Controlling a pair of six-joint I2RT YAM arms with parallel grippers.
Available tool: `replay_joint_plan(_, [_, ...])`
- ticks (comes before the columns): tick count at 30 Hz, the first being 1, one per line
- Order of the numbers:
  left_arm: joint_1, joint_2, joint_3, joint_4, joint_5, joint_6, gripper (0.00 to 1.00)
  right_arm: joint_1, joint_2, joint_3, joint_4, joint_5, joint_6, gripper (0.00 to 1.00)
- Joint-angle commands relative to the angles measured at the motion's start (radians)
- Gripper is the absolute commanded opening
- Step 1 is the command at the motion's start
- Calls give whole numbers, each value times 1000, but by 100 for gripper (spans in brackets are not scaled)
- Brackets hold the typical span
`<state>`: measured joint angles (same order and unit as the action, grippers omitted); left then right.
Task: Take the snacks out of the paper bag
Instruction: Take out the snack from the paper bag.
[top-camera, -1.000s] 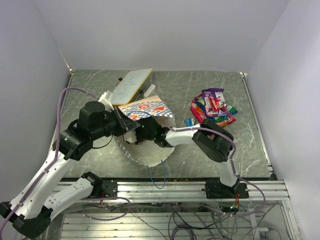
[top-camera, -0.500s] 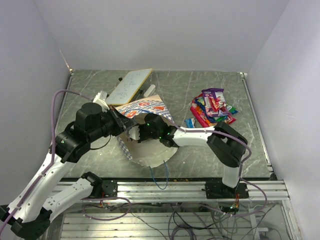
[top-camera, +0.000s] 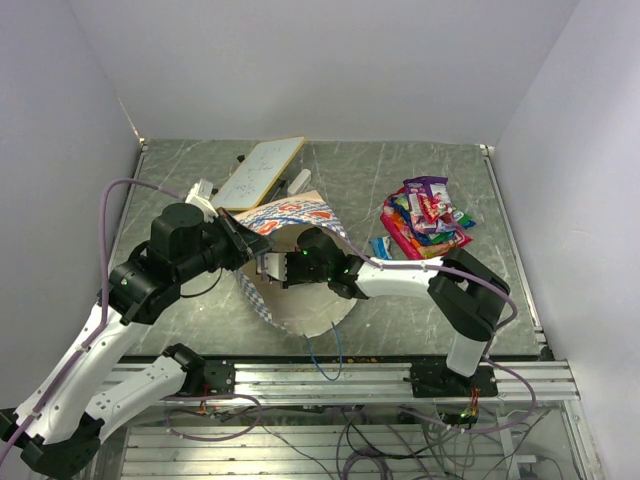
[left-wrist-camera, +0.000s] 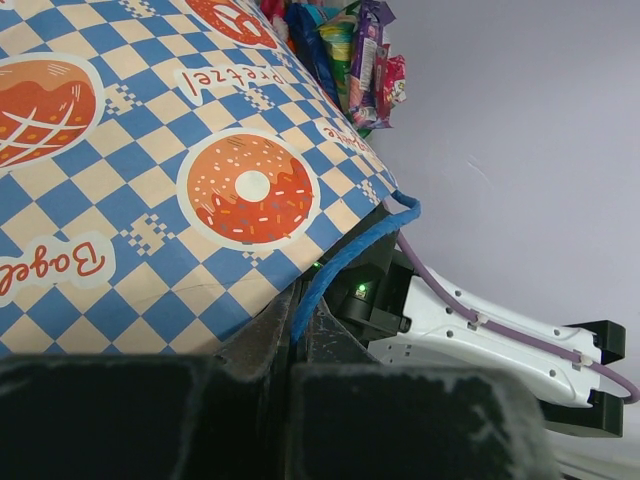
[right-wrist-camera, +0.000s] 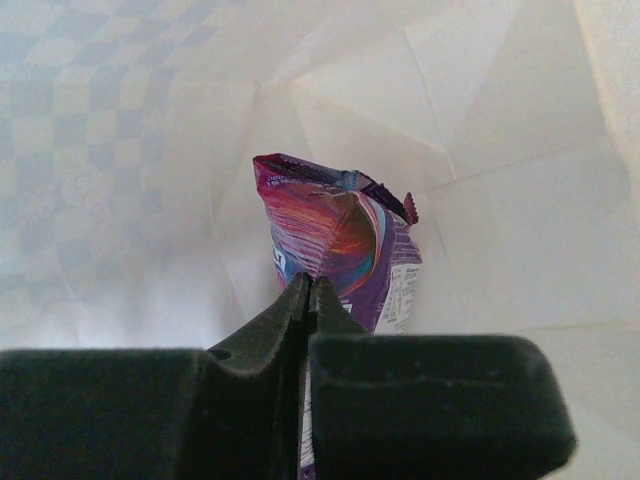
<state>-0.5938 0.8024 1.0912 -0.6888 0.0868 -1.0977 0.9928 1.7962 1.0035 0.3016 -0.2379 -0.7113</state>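
1. Grey marbled bench between plain white walls. The paper bag lies on its side left of the bench's centre, with its mouth turned toward the near edge. A white board lies just beyond it toward the far edge.
2. The left gripper is pinched together on the upper rim of the mouth. The blue string handle is caught between its fingers, and the rim is lifted so the mouth gapes.
3. The right gripper reaches deep inside the bag. Its wrist view shows the fingers clamped on the middle of a purple packet, which stands crumpled against the cream inner wall.
4. A pile of snacks lies near the right edge, well apart from the bag.
5. The step in hand looks like drawing this packet out. The right arm should back straight out along the bag's length, so neither wrist nor packet catches the paper.
6. The hold is across the packet's glossy body, which may slip, so the pull should be slow with no jerk.
7. The left arm should hold the rim high and firm. If the rim sags, the bag may drag along with the withdrawing arm.
8. Once clear, the packet belongs beside the pile. Only this one packet shows inside the bag, and I cannot tell whether others lie hidden.
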Motion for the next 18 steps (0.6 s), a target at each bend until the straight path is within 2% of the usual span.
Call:
replay_joint_plan(1, [-4, -2, 17, -35, -28, -1, 7, -3, -60, 3, 73, -12, 72, 0])
replay_joint_plan(18, [-4, 26, 85, -95, -32, 45, 7, 0, -143, -30, 9, -10, 162, 0])
